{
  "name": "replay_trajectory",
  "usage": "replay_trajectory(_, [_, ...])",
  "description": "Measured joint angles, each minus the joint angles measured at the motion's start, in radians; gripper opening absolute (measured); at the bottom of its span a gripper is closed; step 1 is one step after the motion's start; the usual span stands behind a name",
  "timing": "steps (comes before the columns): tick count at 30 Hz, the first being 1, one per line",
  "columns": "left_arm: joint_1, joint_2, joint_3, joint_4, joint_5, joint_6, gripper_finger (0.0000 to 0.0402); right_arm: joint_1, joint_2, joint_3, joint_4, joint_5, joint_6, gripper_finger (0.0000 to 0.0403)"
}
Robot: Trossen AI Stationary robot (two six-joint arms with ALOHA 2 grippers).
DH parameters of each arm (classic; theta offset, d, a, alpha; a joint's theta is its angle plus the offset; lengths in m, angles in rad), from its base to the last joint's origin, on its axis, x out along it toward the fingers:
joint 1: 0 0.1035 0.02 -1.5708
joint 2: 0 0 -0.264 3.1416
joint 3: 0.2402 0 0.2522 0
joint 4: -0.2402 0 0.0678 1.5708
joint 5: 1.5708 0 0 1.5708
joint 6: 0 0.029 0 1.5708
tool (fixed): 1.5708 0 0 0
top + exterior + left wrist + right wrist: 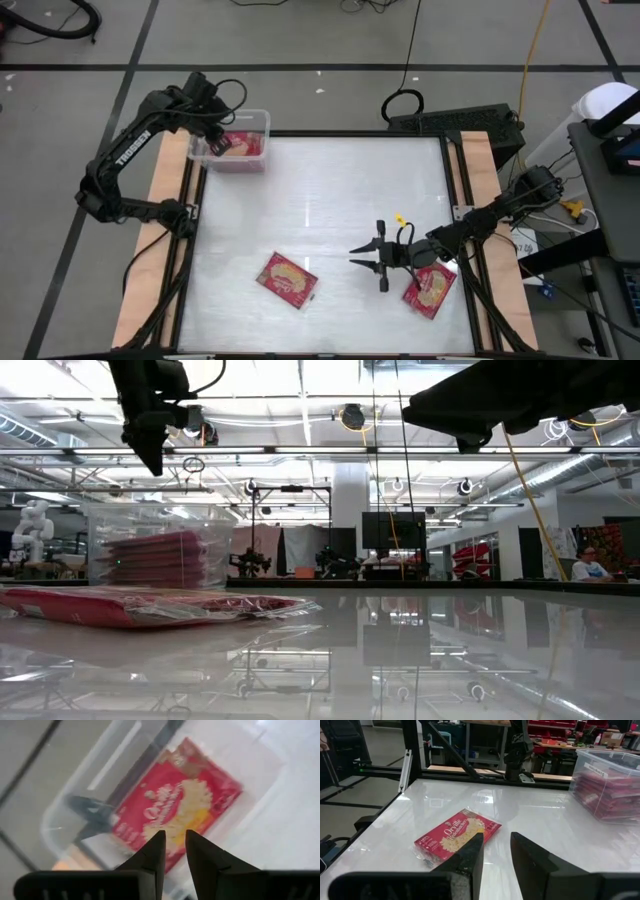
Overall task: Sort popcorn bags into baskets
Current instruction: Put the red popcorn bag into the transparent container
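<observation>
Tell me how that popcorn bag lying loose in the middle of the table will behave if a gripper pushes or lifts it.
The popcorn bag lies flat in glossy wrap on the shiny table, so a push would probably slide it rather than tip it. It looks thin and light; lifted by one edge, it may sag slightly.

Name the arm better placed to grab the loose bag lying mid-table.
Right. The right gripper hovers open beside that popcorn bag, while the left gripper hangs over the bin at the far corner.
</observation>
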Motion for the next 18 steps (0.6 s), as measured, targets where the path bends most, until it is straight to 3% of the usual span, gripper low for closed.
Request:
replay_trajectory(5, [-0.072,-0.022,-0.034,0.012,0.113,-0.064,0.0081,0.0,0.0,0.0,0.0,0.0,0.007,0.0093])
replay_trajectory(10, [-0.212,-0.106,-0.173,0.119,0.126,-0.119,0.0081,0.0,0.0,0.0,-0.009,0.001,0.033,0.0093])
replay_trajectory(18, [-0.552,-0.33,-0.427,0.388,0.107,-0.328,0.0081,-0.008,0.0,0.0,-0.008,0.004,0.046,0.0093])
